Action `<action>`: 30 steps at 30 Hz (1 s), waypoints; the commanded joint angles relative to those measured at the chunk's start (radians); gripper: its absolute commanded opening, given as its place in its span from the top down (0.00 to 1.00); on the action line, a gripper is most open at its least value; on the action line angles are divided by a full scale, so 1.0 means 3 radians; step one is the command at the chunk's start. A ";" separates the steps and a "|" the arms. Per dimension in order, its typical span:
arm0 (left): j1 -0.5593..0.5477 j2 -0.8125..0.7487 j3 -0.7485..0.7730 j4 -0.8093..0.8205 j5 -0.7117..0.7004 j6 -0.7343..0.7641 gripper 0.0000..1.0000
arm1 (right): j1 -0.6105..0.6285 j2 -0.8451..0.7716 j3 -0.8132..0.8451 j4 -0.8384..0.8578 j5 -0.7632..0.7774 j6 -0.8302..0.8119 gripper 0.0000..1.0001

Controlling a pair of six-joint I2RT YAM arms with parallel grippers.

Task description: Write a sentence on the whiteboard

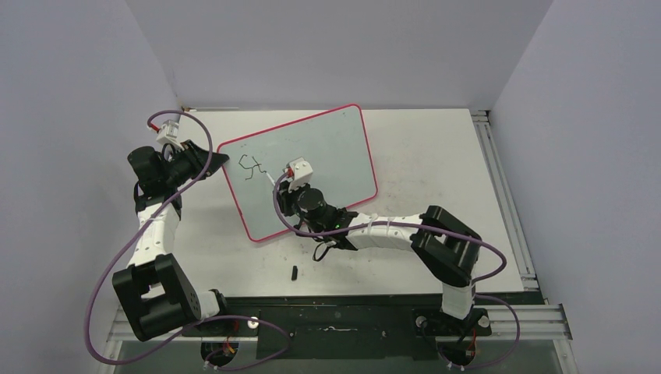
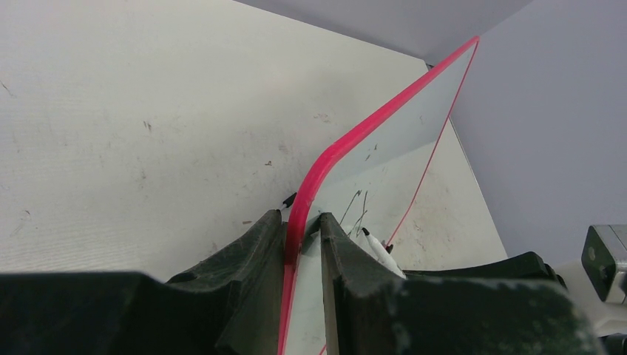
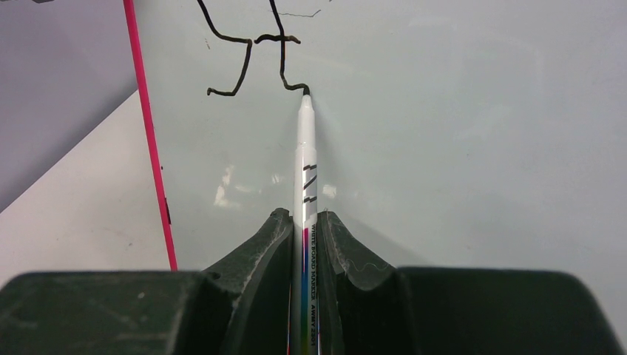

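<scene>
Black handwritten sentence (image 3: 282, 59), barely its first letters, sits near the left edge of the pale glossy pink-rimmed whiteboard (image 1: 327, 148) on the white desk (image 1: 436, 156). Right claw (image 3: 303, 222) grips a white marker (image 3: 305, 148), tip touching the last stroke; left claw (image 2: 302, 225) clamps the board's rim

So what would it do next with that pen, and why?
Probably slide the pen in the right claw a touch onward to start the next letter: its tip rests on the whiteboard at the second letter's end, only two letters are written, and the left claw grips the board's rim.
</scene>
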 commanded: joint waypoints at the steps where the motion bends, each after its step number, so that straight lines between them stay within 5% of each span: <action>1: 0.0012 -0.0121 0.0013 0.0081 0.0030 0.0023 0.80 | -0.0004 -0.0319 0.0068 0.0003 0.0054 -0.0099 0.95; 13: 0.0008 -0.0131 0.0013 0.0059 0.0015 0.0034 0.80 | -0.0177 -0.0840 0.0113 -0.0174 -0.0371 -0.0280 0.95; 30: 0.0007 -0.0095 0.0034 -0.0012 -0.0021 0.0079 0.80 | -0.0269 -0.0442 0.0309 -0.0307 -0.0691 -0.0356 0.95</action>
